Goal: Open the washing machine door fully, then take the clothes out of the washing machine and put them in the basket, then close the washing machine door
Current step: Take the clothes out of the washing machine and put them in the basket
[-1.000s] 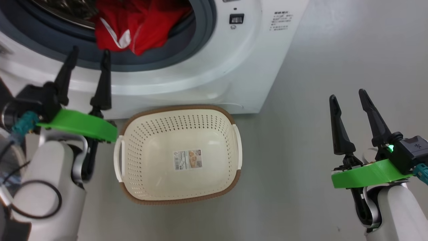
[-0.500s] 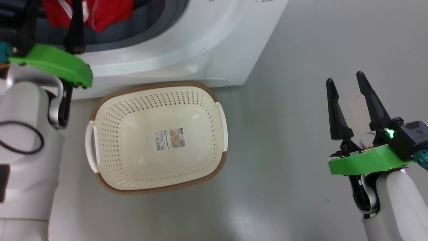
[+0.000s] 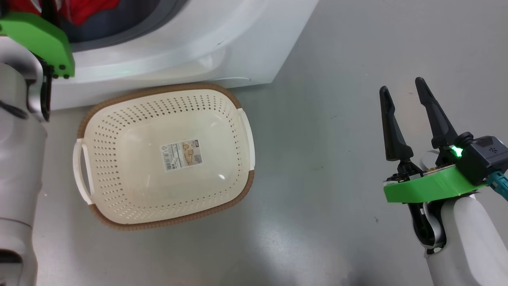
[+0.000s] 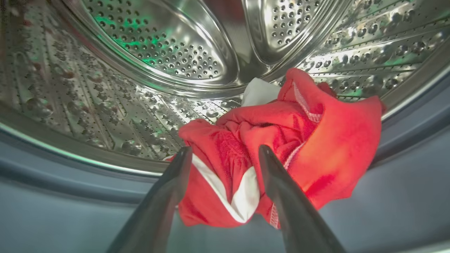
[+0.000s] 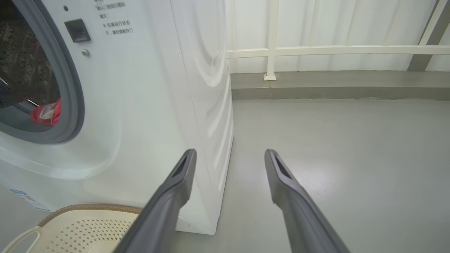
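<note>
floor (image 3: 337, 59): glossy grey | railing (image 5: 334, 50): white | ledge (image 5: 334, 84): grey, low

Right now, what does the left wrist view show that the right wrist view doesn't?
Left wrist view: the steel drum, a white cloth, and the open left hand at the red clothes. Right wrist view: the washing machine from outside, the basket rim, the floor, a railing, and the open right hand holding nothing. Both: the red clothes and the grey door ring.
</note>
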{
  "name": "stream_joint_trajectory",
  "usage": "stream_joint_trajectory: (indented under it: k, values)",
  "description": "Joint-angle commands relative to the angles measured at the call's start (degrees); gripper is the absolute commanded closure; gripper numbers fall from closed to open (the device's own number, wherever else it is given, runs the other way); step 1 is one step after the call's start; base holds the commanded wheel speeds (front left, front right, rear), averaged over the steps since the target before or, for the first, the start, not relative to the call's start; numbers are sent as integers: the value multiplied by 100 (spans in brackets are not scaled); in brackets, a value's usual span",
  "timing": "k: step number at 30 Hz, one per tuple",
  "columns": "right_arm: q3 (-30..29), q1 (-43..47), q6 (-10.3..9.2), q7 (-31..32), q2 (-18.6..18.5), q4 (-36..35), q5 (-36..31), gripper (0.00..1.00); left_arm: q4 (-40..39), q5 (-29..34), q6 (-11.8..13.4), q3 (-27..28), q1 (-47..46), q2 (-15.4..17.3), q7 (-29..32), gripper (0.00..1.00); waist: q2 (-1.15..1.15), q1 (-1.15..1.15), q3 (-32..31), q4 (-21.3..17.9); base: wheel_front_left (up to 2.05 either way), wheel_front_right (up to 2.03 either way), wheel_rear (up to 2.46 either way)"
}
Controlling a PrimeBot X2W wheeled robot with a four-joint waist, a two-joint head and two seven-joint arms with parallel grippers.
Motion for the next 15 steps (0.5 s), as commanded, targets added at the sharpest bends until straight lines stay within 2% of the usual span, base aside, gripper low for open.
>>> stream_joint_trajectory:
  k: [1, 7, 15]
  values:
    - [143, -34, 37, -37, -11, -112, 50, 0, -17, 67, 67, 42, -152, 316, 61, 0, 0, 0, 48, -51, 0, 0, 0]
    - [227, -33, 37, -37, -11, -89, 133, 0, 538, 221, 251, -120, -452, 489, 571, 0, 0, 0, 94, -149, 0, 0, 0]
    - [216, -50, 37, -37, -11, -103, 173, 0, 871, 307, 264, -291, -668, 626, 891, 0, 0, 0, 181, -245, 0, 0, 0]
